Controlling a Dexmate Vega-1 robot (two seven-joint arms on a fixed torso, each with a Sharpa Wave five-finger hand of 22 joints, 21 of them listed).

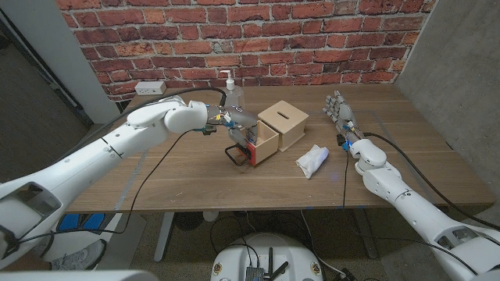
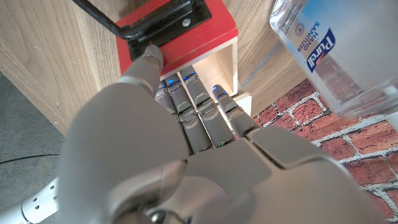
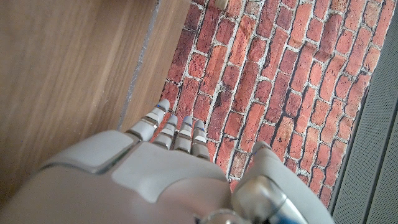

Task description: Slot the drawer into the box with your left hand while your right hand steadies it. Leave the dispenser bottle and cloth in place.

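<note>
I find the red-fronted drawer (image 1: 260, 145) out of the wooden box (image 1: 284, 124), its black handle (image 1: 234, 154) on the side away from the box. My left hand (image 1: 227, 120) sits at the drawer and grips it. My right hand (image 1: 339, 108) stands well apart from the box, fingers extended, holding nothing. The sanitizer bottle (image 1: 232, 95) stands just behind the drawer; the cloth (image 1: 312, 161) lies near the box.

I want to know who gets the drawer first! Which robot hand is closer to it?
Left. The left robot hand is right at the drawer, fingers at its red front. The right robot hand stands apart, beyond the box.
</note>
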